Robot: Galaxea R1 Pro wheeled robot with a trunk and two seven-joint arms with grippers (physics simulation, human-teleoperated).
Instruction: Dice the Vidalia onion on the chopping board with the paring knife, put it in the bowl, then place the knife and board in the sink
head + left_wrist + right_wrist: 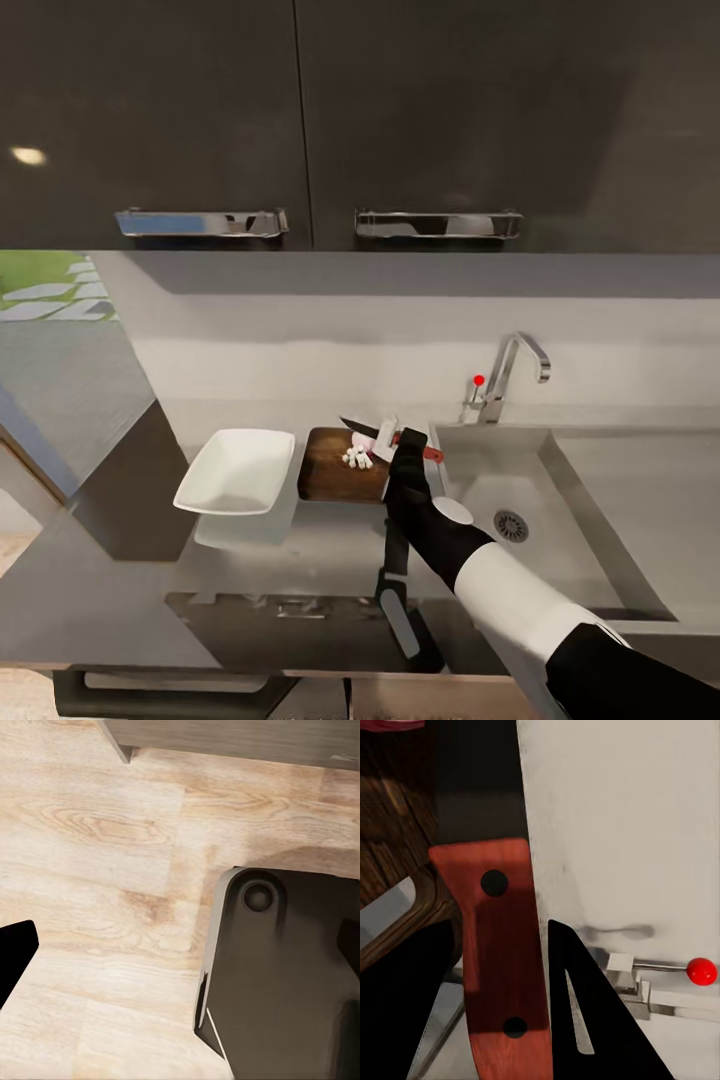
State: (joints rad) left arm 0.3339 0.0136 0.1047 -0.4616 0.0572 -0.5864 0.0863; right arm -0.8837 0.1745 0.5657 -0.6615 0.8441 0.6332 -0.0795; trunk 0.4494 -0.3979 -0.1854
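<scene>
The dark brown chopping board (328, 468) lies on the grey countertop (300, 555) between the white bowl (235, 470) and the sink (480, 480). Small white pieces of diced onion (357, 458) sit on the board's right end, with a pinkish remnant of the Vidalia onion (364, 440) just behind them. My right gripper (392, 442) is shut on the paring knife; its dark blade (354, 425) points left over the board. In the right wrist view, the reddish-brown handle (495, 960) is clamped between my black fingers (585, 1012). My left gripper (182, 949) hangs open over the floor.
The chrome faucet (515, 370) with its red knob (479, 380) stands behind the sink, with the drain (511, 524) in the basin. Dark upper cabinets with bar handles (200, 222) hang overhead. The left wrist view shows wooden floor (97, 870) and the robot's dark base (285, 975).
</scene>
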